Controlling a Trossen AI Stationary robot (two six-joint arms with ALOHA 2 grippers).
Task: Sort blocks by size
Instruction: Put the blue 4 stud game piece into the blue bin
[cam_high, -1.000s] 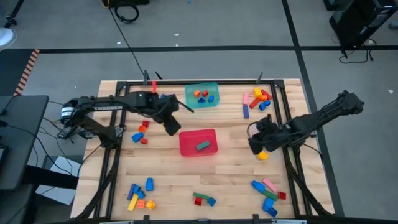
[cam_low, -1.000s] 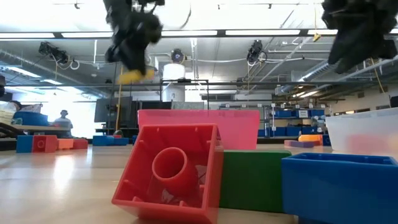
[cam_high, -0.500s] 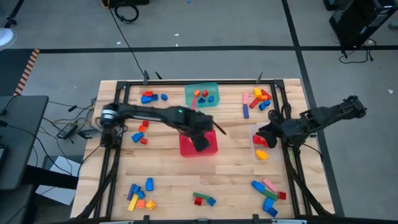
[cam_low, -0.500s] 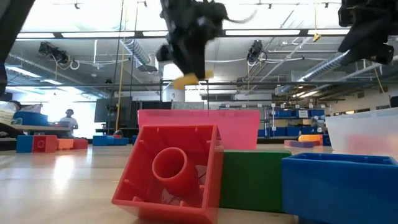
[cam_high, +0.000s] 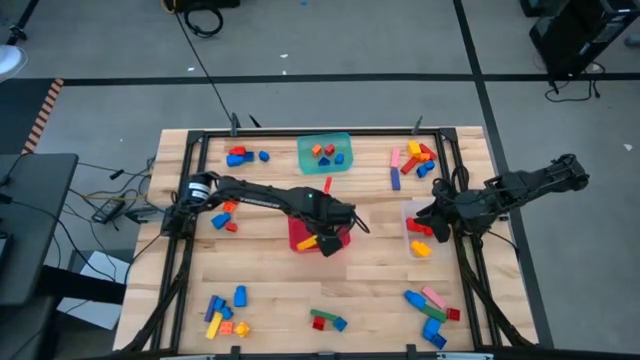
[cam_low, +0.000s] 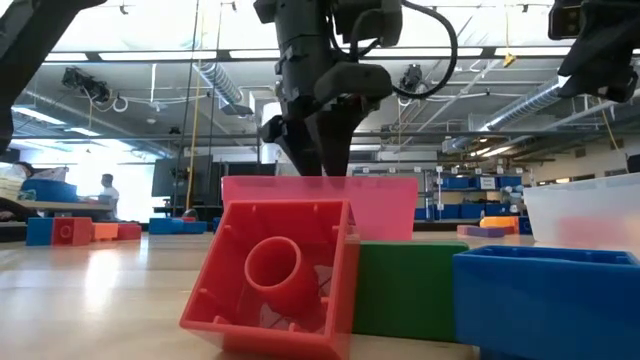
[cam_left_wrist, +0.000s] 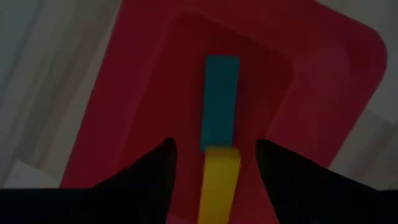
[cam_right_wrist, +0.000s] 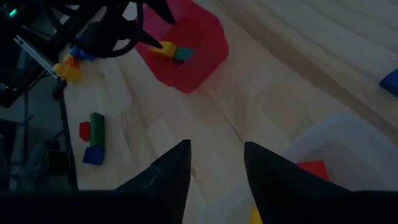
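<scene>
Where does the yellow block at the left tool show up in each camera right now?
High view: yellow block in the red tub, mid-table.
Low view: not visible; the tub's pink wall hides it.
Left wrist view, end-on to the teal block.
Right wrist view.
Shared landmark: the red tub.
</scene>
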